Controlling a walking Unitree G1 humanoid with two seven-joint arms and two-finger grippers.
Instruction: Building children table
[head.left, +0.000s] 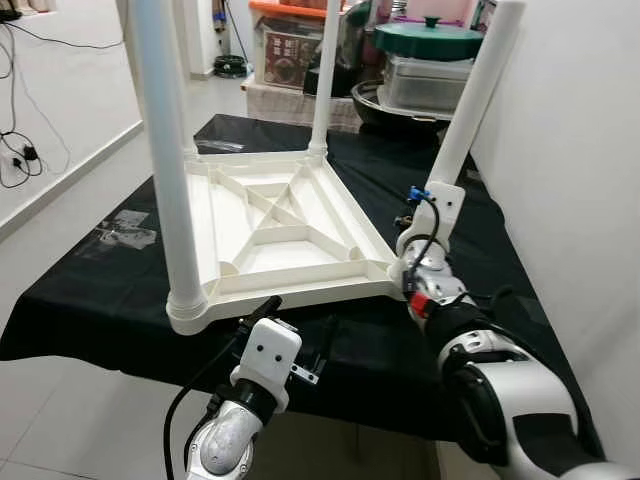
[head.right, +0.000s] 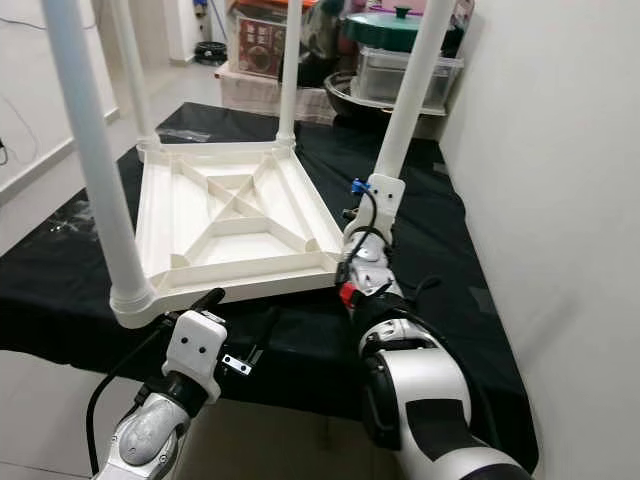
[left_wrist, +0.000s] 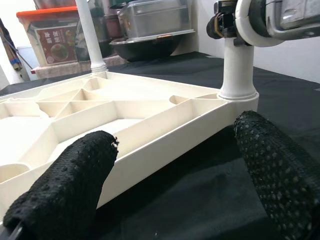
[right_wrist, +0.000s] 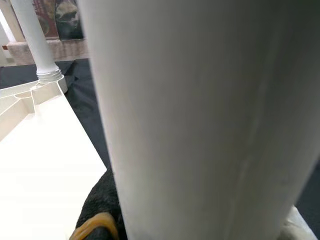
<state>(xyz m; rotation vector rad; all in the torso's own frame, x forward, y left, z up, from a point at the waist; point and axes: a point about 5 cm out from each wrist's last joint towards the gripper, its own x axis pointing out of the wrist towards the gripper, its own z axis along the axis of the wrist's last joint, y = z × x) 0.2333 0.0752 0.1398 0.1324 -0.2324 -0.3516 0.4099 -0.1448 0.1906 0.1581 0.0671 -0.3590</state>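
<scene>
on the black-draped bench (head.left: 90, 300) the children's table top (head.left: 290, 225) lies upside down, ribs facing up, with legs standing from its corners. your right pincer (head.right: 372, 215) is up against the near right leg (head.left: 470, 110), which stands plumb in its corner. the right wrist view is nearly all white tube with a black finger (right_wrist: 100, 205) pressed beside it, so it looks clamped on that leg, though you can't quite see both fingers meet it.

your left pincer (left_wrist: 175, 170) sits low at the near edge of the table top, fingers apart, holding nothing; the rim and the leg's socket (left_wrist: 237, 95) lie straight ahead between them.

what matters next: the leg's long axis rises straight up from its socket at the near right corner, and the near left leg (head.left: 170, 150) stands straight too. your right arm is the one on it, and the top of the leg needs no swinging back left.
</scene>
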